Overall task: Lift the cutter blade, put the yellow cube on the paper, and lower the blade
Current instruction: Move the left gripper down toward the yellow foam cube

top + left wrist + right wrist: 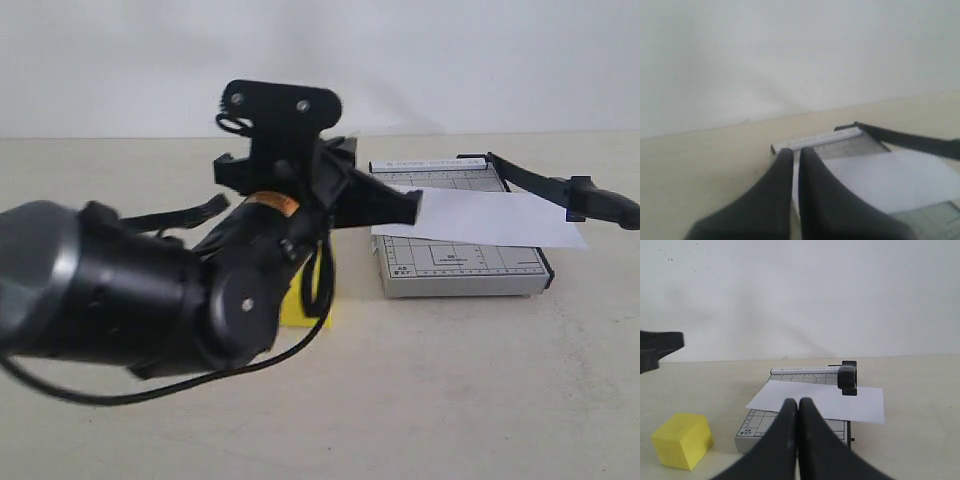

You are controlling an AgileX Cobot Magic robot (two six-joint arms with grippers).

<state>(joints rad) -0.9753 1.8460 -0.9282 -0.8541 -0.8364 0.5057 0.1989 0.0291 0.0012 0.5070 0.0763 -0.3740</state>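
Both empty and clenched, left gripper (795,151) and right gripper (798,402) face the cutter blade (847,378), probably leaving the yellow cube (682,440) parked till it's raised.

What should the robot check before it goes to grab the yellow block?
1. Long black cutter blade lifted off the grey gridded cutter base: ok.
2. Plain white paper sheet lying across the base: ok.
3. Bright yellow cube on the paper: not ok. It sits on the table beside the base.
4. Left claw open, ready to grab: not ok. It is shut and empty.
5. Right claw open, ready to grab: not ok. It is shut and empty too.
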